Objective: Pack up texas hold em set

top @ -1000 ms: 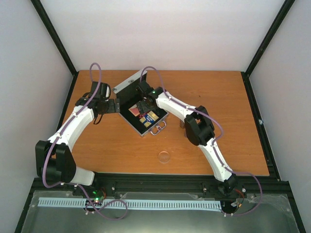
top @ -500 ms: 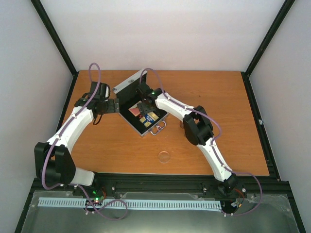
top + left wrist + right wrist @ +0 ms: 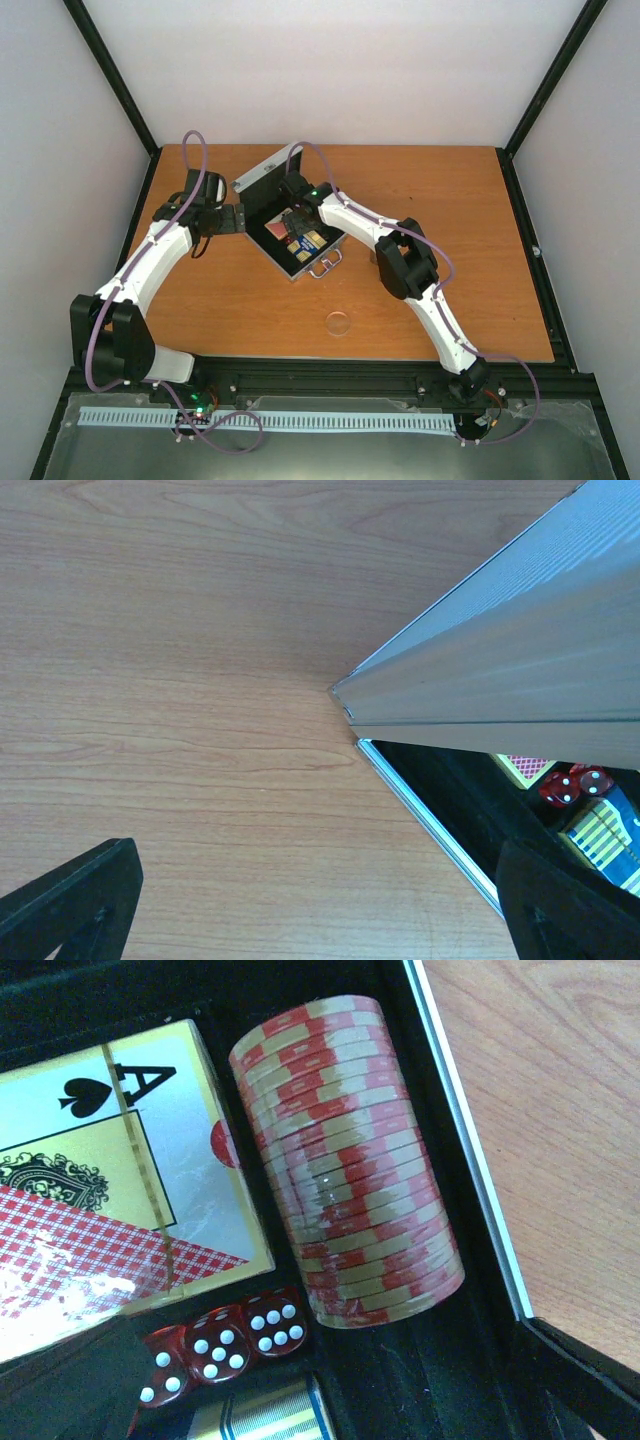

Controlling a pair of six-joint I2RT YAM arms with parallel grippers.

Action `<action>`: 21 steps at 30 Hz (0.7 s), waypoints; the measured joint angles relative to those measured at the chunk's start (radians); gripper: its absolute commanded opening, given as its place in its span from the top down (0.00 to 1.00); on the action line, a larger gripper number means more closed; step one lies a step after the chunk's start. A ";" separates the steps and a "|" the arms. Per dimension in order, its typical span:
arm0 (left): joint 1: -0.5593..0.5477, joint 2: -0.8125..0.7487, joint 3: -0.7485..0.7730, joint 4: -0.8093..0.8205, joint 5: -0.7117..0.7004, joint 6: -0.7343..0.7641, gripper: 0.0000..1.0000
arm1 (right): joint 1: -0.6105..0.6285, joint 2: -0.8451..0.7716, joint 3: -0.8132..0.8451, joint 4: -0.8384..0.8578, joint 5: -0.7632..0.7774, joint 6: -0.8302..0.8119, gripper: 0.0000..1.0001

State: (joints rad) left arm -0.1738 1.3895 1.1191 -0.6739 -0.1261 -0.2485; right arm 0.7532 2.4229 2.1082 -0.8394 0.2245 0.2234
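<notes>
The silver case (image 3: 318, 258) lies open at the table's far left-middle, with its lid (image 3: 262, 175) raised. My right gripper (image 3: 298, 222) is open inside the case, low over a red-and-tan chip stack (image 3: 345, 1160). The red-white deck (image 3: 120, 1180), three red dice (image 3: 220, 1345) and the blue-yellow deck (image 3: 265, 1420) lie beside the stack. My left gripper (image 3: 240, 218) is open at the case's left corner, with the lid (image 3: 520, 650) above it and the case rim (image 3: 430, 810) by its right finger. The dice (image 3: 565, 785) also show there. The clear disc (image 3: 338, 323) lies on the table, nearer than the case.
The wooden table (image 3: 450, 220) is enclosed by white walls and black frame posts. A black rail (image 3: 320, 375) runs along the near edge, holding both arm bases.
The right arm has lowered its gripper slightly, its elbow drawing in towards the case. The left arm and the case have not visibly moved.
</notes>
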 measured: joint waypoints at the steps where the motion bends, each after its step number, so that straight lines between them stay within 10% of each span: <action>1: 0.000 0.000 0.000 0.000 0.000 0.000 0.00 | 0.000 0.000 0.000 0.000 0.000 0.000 0.00; 21: 0.000 -0.030 -0.013 -0.001 0.000 0.000 0.00 | 0.035 0.000 -0.012 -0.025 0.038 -0.032 0.00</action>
State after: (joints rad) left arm -0.1738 1.3598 1.1061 -0.6746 -0.1265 -0.2485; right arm 0.7879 2.4229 2.0960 -0.8642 0.2623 0.1909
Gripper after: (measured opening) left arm 0.998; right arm 0.995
